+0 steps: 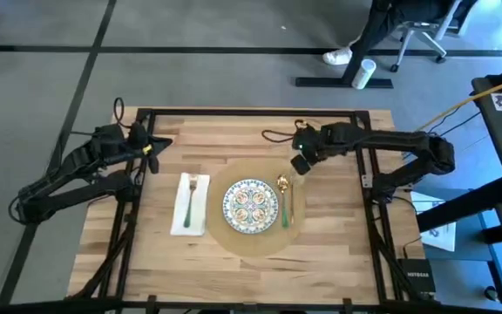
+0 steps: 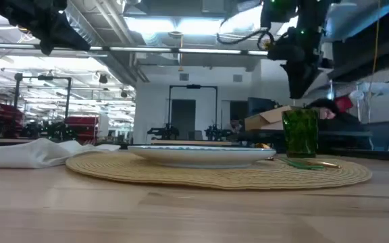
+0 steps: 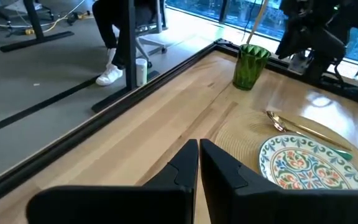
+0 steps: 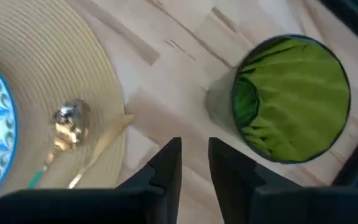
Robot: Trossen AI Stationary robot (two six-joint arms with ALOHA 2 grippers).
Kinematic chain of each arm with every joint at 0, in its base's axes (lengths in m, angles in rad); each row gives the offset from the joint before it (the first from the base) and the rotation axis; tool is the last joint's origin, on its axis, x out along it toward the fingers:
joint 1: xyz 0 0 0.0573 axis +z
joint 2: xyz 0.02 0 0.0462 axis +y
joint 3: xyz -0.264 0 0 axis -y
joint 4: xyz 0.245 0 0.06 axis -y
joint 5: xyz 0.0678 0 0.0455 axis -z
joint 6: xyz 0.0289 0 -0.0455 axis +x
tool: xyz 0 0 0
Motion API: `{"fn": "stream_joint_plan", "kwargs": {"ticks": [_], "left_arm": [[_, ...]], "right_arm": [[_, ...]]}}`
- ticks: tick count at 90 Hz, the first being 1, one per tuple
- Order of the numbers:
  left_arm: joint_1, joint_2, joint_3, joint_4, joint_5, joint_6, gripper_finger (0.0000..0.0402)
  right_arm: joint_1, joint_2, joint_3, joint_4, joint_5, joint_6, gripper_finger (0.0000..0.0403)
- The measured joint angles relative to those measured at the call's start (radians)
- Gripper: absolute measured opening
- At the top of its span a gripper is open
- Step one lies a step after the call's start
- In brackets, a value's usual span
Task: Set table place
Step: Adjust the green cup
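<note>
The large flat round tan woven placemat (image 1: pixel 253 209) lay near the middle of the pale butcher-block wooden bench (image 1: pixel 321 270), carrying a small patterned white-rimmed plate (image 1: pixel 250 203) at its centre and a gold spoon with a green handle (image 1: pixel 283 199) along its right side. A white rectangular napkin (image 1: pixel 189 206) with a fork (image 1: pixel 190 199) rested just left of the placemat. A ribbed green glass tumbler (image 4: pixel 291 99) stood upright on bare wood just beyond the placemat's far right edge.

The right end effector (image 4: pixel 194 163) hovered above and just beside the tumbler, its fingers barely parted and gripping nothing. The left end effector (image 3: pixel 199 163) waited well left of the placemat, fingers pressed together and empty.

The likely risk: the right arm, so near the tumbler, could clip its rim on any sideways move and tip it toward the spoon.

The right wrist view showed the tumbler free of the fingers and off the placemat; the low view only stacked them in line. The high view hid the tumbler beneath the arm, yet alone gave the whole layout
</note>
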Motion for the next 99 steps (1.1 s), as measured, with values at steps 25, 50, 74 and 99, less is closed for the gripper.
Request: {"fn": "stream_joint_plan", "kwargs": {"ticks": [25,50,74,99], "left_arm": [[0.0,0.0,0.0,0.0,0.0,0.002,0.0],[0.0,0.0,0.0,0.0,0.0,0.001,0.0],[0.0,0.0,0.0,0.0,0.0,0.001,0.0],[0.0,0.0,0.0,-0.002,0.0,0.0,0.0]], "right_arm": [[-0.081,0.001,0.0,-0.043,-0.017,-0.092,0.0073],[-0.12,0.013,0.0,-0.04,-0.028,-0.158,0.0125],[-0.124,0.068,0.0,-0.02,-0.058,-0.218,0.0112],[-0.124,0.08,-0.027,-0.021,-0.054,-0.24,0.0031]]}}
